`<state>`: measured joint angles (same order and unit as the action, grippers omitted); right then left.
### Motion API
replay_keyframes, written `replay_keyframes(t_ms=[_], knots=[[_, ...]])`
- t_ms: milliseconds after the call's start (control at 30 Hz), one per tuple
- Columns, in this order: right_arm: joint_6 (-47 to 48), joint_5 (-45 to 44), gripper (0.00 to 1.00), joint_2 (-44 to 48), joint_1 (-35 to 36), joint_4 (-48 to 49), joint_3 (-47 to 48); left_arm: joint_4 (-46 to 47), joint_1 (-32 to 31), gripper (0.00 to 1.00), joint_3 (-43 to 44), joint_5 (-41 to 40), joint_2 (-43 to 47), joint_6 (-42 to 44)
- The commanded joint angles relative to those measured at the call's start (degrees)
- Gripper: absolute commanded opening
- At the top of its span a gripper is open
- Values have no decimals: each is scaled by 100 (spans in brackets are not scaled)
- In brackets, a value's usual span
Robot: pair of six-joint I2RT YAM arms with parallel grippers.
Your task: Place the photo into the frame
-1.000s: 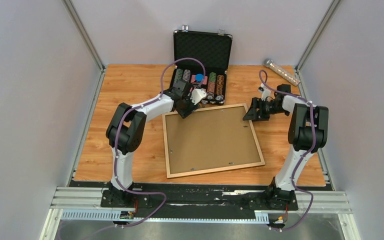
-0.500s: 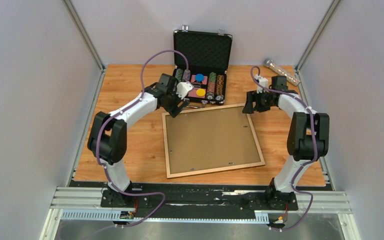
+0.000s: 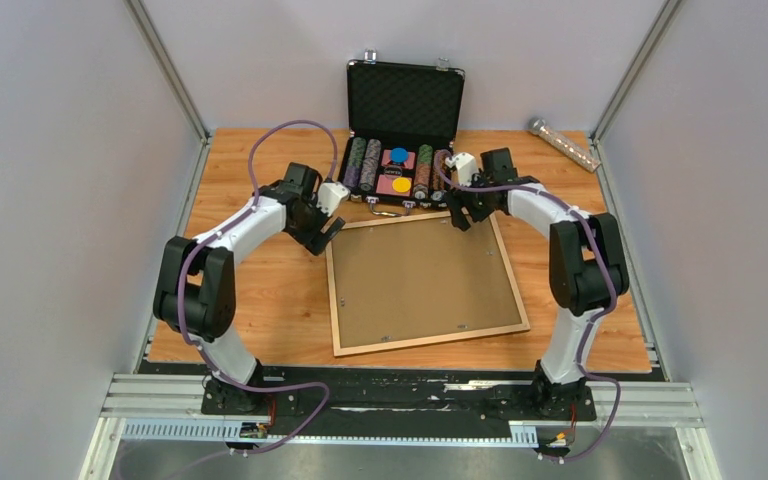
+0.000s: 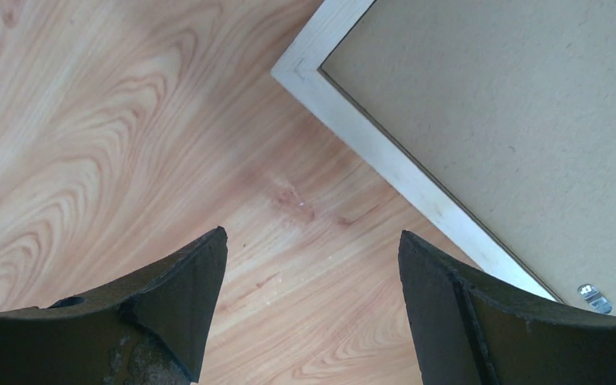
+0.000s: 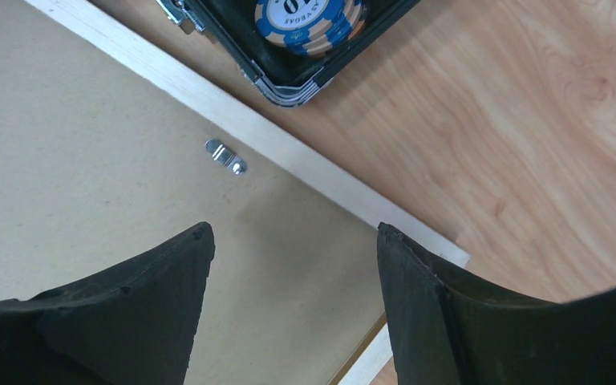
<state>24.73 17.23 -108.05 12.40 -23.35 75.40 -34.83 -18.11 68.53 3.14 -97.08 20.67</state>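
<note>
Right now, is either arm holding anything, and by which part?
Nothing is held. Both jaws stand open and empty: left over the table beside the frame, right over the frame's backing.

Blue poker chip (image 5: 311, 24): "VEGAS"; partial no. ending "0".

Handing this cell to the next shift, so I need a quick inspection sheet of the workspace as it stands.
Surface: wooden table, wood grain showing around the frame.
Job's things: frame lies back up, brown backing panel in it, metal clip on the panel; photo not seen in any view.
Clutter: open black poker-chip case by the frame's far rail; clear tube at the far right corner.
Grippers: left gripper open, empty, over table beside the frame's far left corner; right gripper open, empty, above its far right corner.
Cables: purple cable loops along each arm.
Surroundings: grey walls; metal rail at the near edge.
</note>
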Motion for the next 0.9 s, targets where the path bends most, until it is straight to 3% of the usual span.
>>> replay_keyframes(t_ms=[0,867], knots=[[486,-425,73,-247,187,278,401,31,119,86,-103,149,349,-89],[572,-472,69,-878,466,378,711,179,235,86,-205,537,221,-268]])
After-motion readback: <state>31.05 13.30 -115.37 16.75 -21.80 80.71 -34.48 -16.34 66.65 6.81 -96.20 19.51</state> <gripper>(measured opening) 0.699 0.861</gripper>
